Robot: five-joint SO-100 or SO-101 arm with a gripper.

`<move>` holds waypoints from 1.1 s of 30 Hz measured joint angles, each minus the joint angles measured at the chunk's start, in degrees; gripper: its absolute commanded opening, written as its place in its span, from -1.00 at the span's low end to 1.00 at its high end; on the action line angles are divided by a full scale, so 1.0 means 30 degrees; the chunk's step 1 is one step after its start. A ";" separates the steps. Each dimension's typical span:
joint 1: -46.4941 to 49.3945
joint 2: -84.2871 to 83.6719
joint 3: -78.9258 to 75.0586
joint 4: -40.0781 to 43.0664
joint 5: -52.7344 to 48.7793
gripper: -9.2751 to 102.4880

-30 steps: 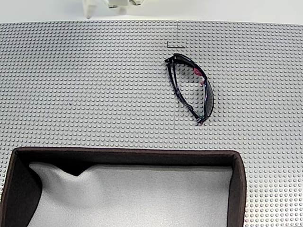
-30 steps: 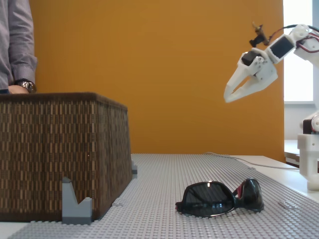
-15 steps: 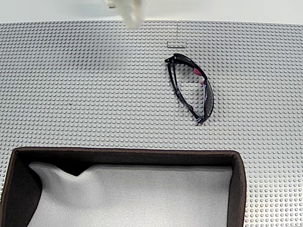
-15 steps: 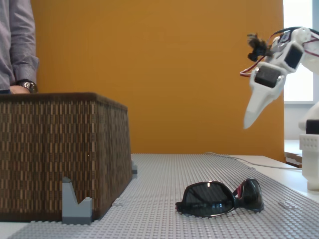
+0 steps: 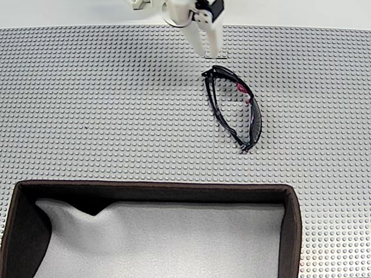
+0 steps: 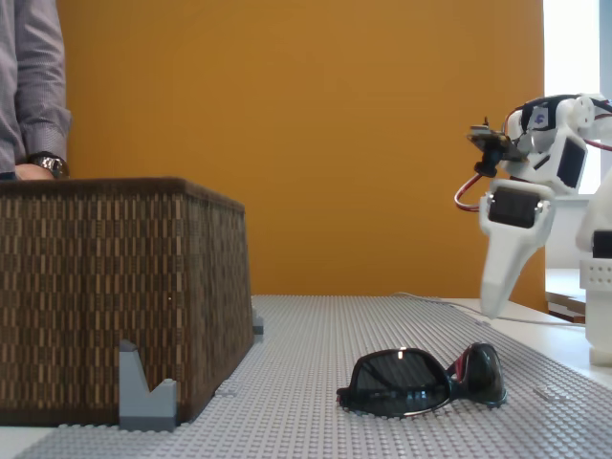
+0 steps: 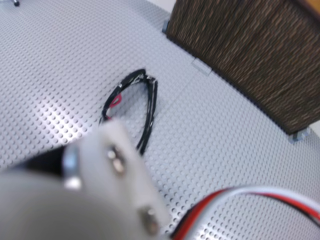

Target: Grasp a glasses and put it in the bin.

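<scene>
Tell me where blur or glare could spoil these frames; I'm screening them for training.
Wrist view: the white plastic claw looms out of focus, and the woven brown bin is soft. Side fixed view: a bright window washes out the right edge; the glossy black sunglasses carry a small glint. Top fixed view: sharp except for the blurred moving gripper, evenly lit.

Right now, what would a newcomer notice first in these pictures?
Probably the black wraparound sunglasses with pink accents, lying alone on the grey studded baseplate. Next, the white end effector hanging just beyond their far end in the top-down fixed view, and the large brown woven bin standing apart on the left in the side view.
</scene>
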 measured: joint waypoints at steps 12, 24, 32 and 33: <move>-0.0322 -0.2871 0.0000 -0.2900 0.2373 -0.53; -0.1025 -0.4424 0.1025 -0.3633 0.4365 -0.51; -0.2725 -0.5156 0.1025 -0.4131 0.5684 -0.50; -0.2988 -0.5361 0.1025 -0.4248 0.5830 -0.50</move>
